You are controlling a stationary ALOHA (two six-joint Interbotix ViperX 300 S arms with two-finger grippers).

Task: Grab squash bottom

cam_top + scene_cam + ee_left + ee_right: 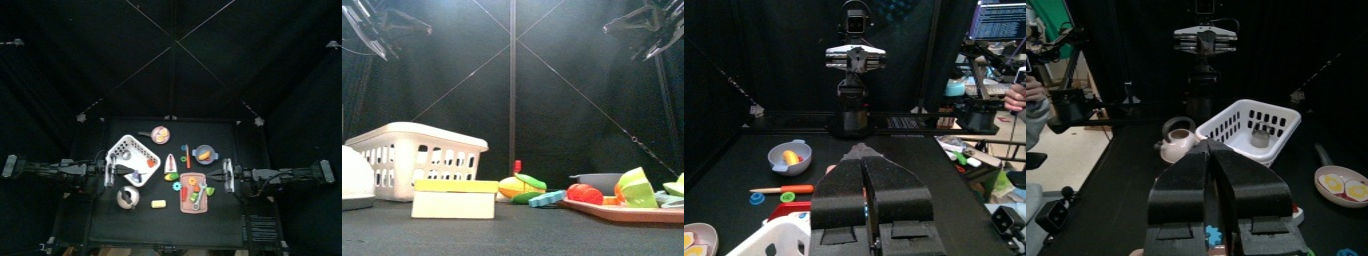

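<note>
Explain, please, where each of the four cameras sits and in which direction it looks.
Top view: high overhead, looking down at a slant on the table; both arms enter from the sides.
Front view: at the table's front edge, looking level across the white basket and toy food; arms hang high behind.
Left wrist view: on the left arm, facing the opposite arm; left gripper, jaws shut.
Right wrist view: on the right arm, facing the opposite arm; right gripper, jaws shut.
Shared: the white basket appears in top, front and right wrist views.
</note>
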